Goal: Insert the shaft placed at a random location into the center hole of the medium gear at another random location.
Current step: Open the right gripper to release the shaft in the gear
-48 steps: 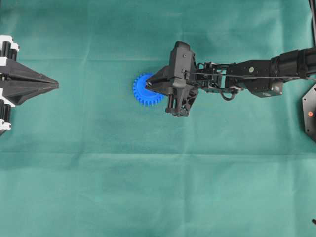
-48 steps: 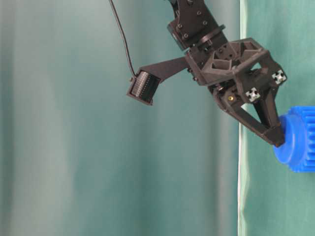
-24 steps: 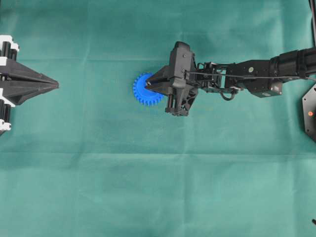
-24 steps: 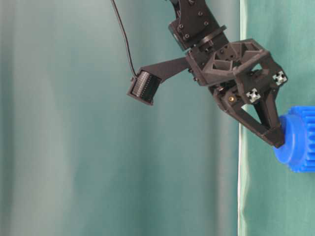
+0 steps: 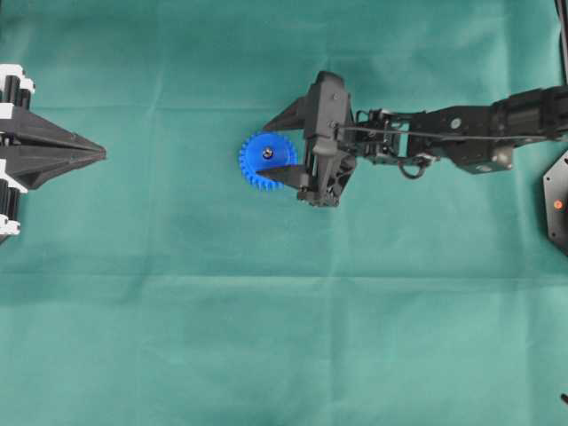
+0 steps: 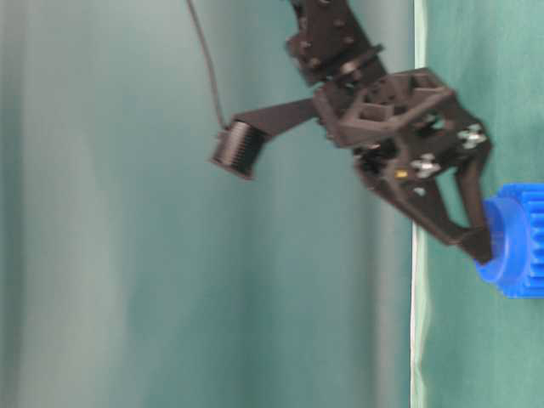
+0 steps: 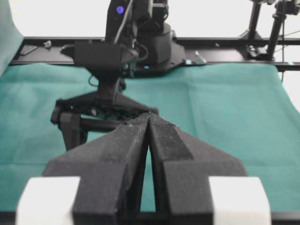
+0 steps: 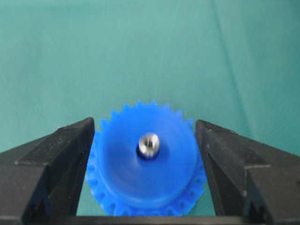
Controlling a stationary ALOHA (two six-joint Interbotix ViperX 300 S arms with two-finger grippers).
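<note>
cloth (image 5: 266, 337), green and faintly creased, covers the whole table, and it is bare of other things around the right claw (image 8: 145, 154) apart from the arm's own cable and camera housing (image 6: 234, 149), which juts out on a bracket in the table-level view. far across the cloth from the right claw, at the other edge of the overhead view, the left claw (image 5: 98, 154) rests with its black fingers pressed together to a point, gripping nothing (its own wrist view shows the two fingers meeting along a thin seam). nothing lies between the two claws but the gear.

the right claw stands spread wide, its two black fingers (image 8: 61, 159) flanking the medium gear (image 8: 145, 164) on either side with no clear gap showing between each finger and the teeth; it has hold of nothing. in the table-level view, which is blurred, one fingertip sits right at the edge of the raised hub, and i cannot tell whether it touches.

the medium gear is bright blue with a ring of small teeth and a smooth round hub, lying flat on the cloth directly between the right claw's fingers. the shaft (image 8: 149, 143), a small shiny silver-grey pin, stands upright in the center hole (image 8: 140, 152), only its rounded top showing above the hub, with a thin dark rim of the hole visible around it.
</note>
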